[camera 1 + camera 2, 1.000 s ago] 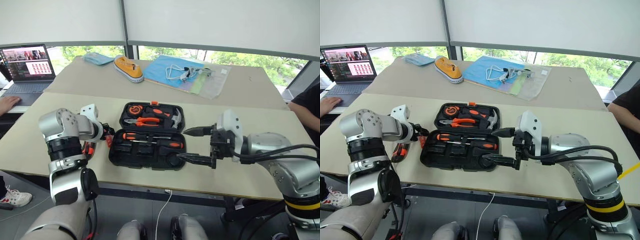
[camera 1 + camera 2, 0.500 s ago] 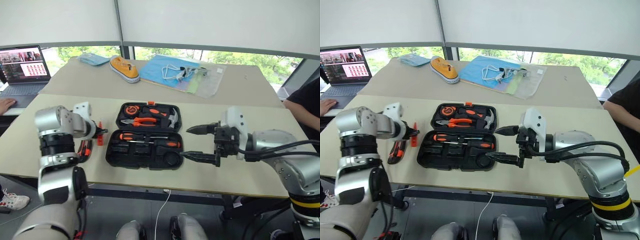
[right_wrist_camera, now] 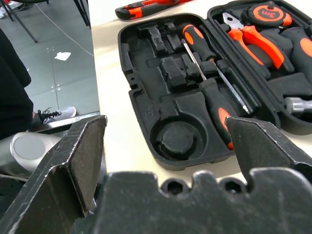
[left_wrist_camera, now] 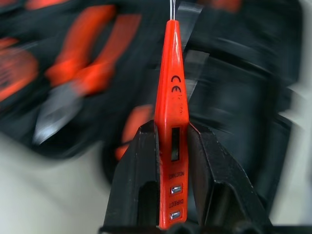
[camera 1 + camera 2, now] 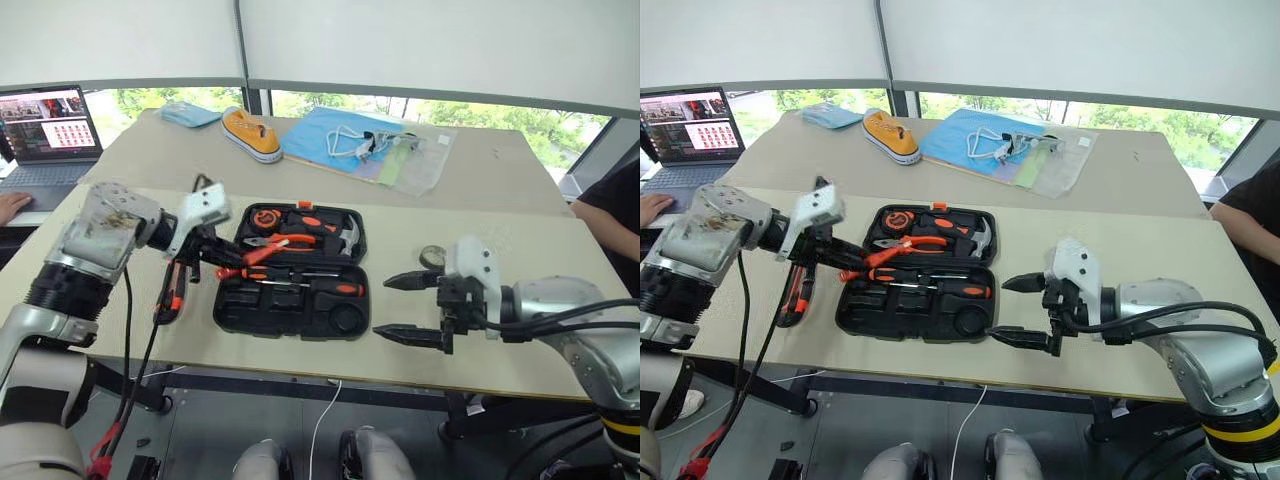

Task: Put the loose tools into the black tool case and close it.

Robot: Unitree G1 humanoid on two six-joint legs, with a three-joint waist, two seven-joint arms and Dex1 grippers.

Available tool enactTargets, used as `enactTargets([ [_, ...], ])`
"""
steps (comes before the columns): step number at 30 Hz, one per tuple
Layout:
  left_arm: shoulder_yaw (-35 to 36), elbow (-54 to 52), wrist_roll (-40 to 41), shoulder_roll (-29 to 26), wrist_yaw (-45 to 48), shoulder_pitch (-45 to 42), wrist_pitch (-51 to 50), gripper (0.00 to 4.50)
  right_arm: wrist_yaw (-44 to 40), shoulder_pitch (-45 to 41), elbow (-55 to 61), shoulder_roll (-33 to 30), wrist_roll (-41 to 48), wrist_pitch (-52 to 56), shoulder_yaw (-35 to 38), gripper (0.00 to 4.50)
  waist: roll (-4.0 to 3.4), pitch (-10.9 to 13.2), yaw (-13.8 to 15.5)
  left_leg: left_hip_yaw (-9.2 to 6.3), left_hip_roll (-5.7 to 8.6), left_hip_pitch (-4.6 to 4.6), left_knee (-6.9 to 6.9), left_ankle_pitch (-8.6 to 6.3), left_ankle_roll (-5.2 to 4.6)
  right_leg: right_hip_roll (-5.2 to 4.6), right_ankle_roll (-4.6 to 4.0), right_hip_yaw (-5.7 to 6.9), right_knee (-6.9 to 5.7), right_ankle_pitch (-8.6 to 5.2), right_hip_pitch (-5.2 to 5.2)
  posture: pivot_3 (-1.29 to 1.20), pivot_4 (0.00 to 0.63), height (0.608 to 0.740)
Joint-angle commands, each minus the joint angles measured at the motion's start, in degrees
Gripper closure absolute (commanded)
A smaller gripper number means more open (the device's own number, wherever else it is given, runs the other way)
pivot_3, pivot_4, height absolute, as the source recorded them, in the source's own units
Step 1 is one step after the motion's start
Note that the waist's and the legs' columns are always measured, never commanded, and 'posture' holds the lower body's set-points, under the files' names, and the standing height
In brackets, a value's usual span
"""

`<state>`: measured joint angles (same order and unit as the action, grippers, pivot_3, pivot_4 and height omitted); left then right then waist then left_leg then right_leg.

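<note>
The black tool case (image 5: 240,306) lies open on the table. Two long screwdrivers (image 5: 300,273) rest in its near half. My left gripper (image 5: 213,254) hangs over the case's left part, shut on the small slim orange voltage tester (image 4: 171,97), whose metal tip points away past the fingers (image 4: 134,185). The orange-black utility knife (image 5: 171,291) lies on the table left of the case. My right gripper (image 5: 404,306) stands open just right of the case, with nothing between its fingers (image 3: 73,156). A small dark tape roll (image 5: 432,256) sits on the table behind it.
Pliers (image 5: 285,241), a hammer (image 5: 350,236) and a round tape measure (image 5: 268,217) fill the case's far half. A laptop (image 5: 45,120) and a person's hand (image 5: 12,205) are at far left. A yellow shoe (image 5: 252,136) and blue sheet (image 5: 335,140) lie on the rear table.
My left gripper closed on the slim orange voltage tester beside the case, rose, rolled over and swung right above the case. The right gripper stayed open in much the same place.
</note>
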<state>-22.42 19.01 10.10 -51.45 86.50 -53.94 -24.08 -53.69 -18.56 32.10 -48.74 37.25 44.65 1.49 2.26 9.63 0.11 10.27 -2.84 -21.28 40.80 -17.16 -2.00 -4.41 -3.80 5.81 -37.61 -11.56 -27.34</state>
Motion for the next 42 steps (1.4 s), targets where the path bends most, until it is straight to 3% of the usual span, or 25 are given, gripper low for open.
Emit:
enactTargets([
  [1, -2.4, 4.21, -3.98, 2.13, 5.01, -2.23, 7.1, 4.12, 1.99, 1.22, 3.74, 0.14, 1.97, 0.56, 2.7, 0.0, 0.0, 0.0, 0.13, -0.03, 0.0, -0.01, 0.0, 0.0, -0.01, 0.02, 0.0, 0.01, 0.01, 0.0, 0.0, 0.0, 0.15, 0.718],
  [7, -8.43, 12.75, -6.15, 3.86, 6.0, -5.45, 18.27, 4.12, 4.94, 3.85, 6.77, -0.04, 4.13, 2.03, 4.93, 0.0, 0.01, 0.01, 0.28, -0.19, 0.0, -0.14, 0.13, -0.1, -0.27, 0.02, 0.02, 0.13, 0.03, -0.01, 0.01, 0.0, 0.15, 0.718],
  [11, -9.38, 22.1, -11.97, 7.95, 6.0, -8.77, 26.45, 4.12, 7.05, 5.14, 8.23, 0.14, 5.51, 2.83, 6.32, 0.0, 0.01, 0.0, 0.55, -0.26, 0.03, -0.2, 0.19, -0.17, -0.39, 0.03, 0.05, 0.23, 0.06, -0.02, 0.04, 0.0, 0.15, 0.718],
  [27, -9.29, 29.13, -12.16, 12.59, 6.0, -10.38, 26.16, 4.12, 11.14, 6.15, 9.22, -0.16, 7.71, 2.15, 6.68, 0.0, 0.01, 0.0, 0.52, -0.51, 0.08, -0.21, 0.27, -0.27, -0.57, 0.02, 0.14, 0.39, 0.08, -0.03, 0.2, 0.0, 0.15, 0.718],
  [29, -8.74, 28.91, -10.29, 12.98, 6.0, -10.45, 23.7, 3.1, 11.21, 5.97, 9.04, 0.02, 7.57, 2.02, 6.22, 0.0, 0.01, 0.0, 0.52, -0.52, 0.1, -0.21, 0.28, -0.27, -0.57, 0.02, 0.15, 0.4, 0.08, -0.04, 0.22, 0.0, 0.15, 0.718],
  [36, -5.2, 24.75, -1.67, 9.29, 6.0, -10.09, 17.95, 0.82, 10.93, 5.76, 8.65, -0.15, 7.7, 2.07, 5.81, 0.0, 0.02, 0.01, 0.47, -0.71, 0.05, -0.52, 0.57, -0.28, -0.6, 0.03, 0.19, 0.71, 0.09, -0.06, 0.2, 0.0, 0.15, 0.718],
  [42, 8.41, 17.82, 6.19, 5.69, 3.33, -3.31, 13.58, 0.82, 10.45, 6.48, 8.7, -0.58, 7.93, 2.09, 6.41, 0.0, 0.0, 0.0, 0.36, -0.91, -0.01, -0.75, 0.85, -0.32, -0.66, 0.0, 0.21, 0.9, 0.07, -0.07, 0.17, 0.0, 0.15, 0.718],
])
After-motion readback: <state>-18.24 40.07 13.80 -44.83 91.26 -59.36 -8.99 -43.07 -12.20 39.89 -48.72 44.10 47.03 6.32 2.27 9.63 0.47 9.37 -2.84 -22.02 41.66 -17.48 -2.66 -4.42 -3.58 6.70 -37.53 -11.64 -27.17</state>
